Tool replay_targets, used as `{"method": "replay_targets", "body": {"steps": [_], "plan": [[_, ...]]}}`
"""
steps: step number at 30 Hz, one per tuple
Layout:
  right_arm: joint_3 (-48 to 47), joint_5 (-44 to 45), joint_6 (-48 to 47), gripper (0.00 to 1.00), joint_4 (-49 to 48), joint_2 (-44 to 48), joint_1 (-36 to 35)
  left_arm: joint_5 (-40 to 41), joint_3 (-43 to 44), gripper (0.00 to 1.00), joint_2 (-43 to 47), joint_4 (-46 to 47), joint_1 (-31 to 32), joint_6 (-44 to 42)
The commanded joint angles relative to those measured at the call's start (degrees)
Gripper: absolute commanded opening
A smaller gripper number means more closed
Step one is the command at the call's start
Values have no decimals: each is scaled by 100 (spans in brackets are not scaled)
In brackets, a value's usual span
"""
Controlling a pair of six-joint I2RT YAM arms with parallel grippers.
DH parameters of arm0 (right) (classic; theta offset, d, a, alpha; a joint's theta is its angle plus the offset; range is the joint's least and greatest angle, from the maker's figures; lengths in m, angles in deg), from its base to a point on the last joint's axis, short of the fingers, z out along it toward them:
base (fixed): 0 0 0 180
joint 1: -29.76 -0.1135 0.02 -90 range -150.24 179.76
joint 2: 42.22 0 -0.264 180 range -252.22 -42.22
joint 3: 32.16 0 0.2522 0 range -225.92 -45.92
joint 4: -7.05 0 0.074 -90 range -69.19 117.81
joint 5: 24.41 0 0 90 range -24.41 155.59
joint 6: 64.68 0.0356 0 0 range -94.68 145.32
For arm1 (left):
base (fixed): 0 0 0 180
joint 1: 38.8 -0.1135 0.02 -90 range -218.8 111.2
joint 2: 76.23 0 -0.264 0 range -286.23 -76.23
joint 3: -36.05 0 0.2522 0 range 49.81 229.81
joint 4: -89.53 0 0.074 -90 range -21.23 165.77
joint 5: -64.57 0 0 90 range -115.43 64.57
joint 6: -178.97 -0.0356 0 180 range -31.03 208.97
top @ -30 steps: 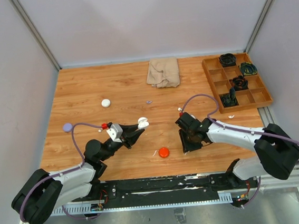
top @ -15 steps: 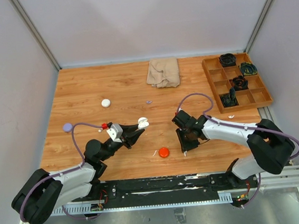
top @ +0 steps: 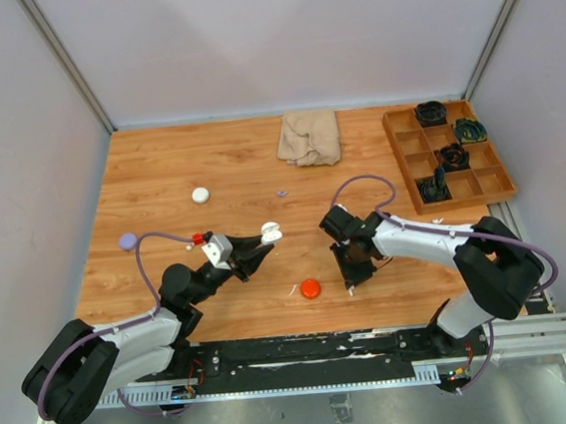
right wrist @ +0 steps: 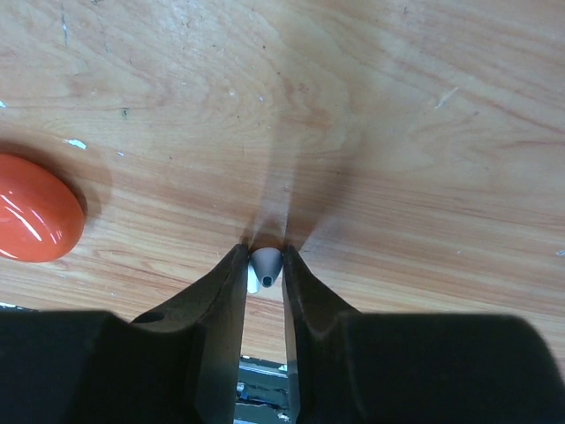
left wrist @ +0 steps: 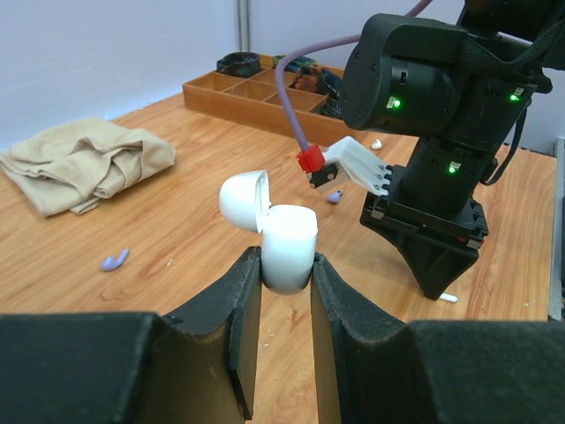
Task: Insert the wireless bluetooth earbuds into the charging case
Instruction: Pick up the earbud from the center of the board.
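Observation:
My left gripper is shut on the white charging case and holds it above the table with its lid flipped open. My right gripper points down at the table to the right of the case. It is closing on a white earbud between the fingertips at the wood surface. The earbud's stem pokes out beside the right fingers. Purple earbuds lie loose on the table farther back.
A red puck lies just left of the right gripper. A white puck and a purple puck lie at the left. A beige cloth is at the back. The wooden compartment tray stands at the back right.
The right gripper's fingers are closing onto the white earbud, and the right arm has shifted slightly left. The left arm and the case have not moved.

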Motion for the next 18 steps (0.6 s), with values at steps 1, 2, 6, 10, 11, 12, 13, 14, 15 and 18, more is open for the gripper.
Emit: {"method": "replay_targets", "body": {"steps": [1, 2, 6, 10, 11, 12, 13, 14, 15, 18], "plan": [[-91, 176, -123, 21, 381, -268, -56, -31, 88, 0, 20, 117, -28, -39], [-126, 175, -151, 20, 410, -275, -70, -32, 89, 0, 25, 117, -24, -42], [-233, 152, -241, 16, 409, -126, -84, -2, 49, 0, 20, 223, -28, -4], [-399, 235, -487, 13, 329, 242, -83, 104, -79, 0, 39, 554, -27, 99], [-422, 244, -540, 13, 266, 358, -84, 133, -94, 0, 42, 605, -24, 110], [-447, 251, -589, 13, 198, 466, -85, 157, -104, 0, 34, 631, -28, 127], [-465, 231, -660, 13, 92, 595, -77, 171, -113, 0, 23, 675, -28, 143], [-457, 228, -708, 13, -23, 738, -82, 173, -128, 0, 8, 751, -28, 164], [-445, 229, -761, 12, -163, 880, -87, 165, -145, 0, -19, 851, -28, 190], [-455, 141, -1030, 12, -601, 1341, -81, 149, -193, 0, -41, 1117, -28, 246]]}}
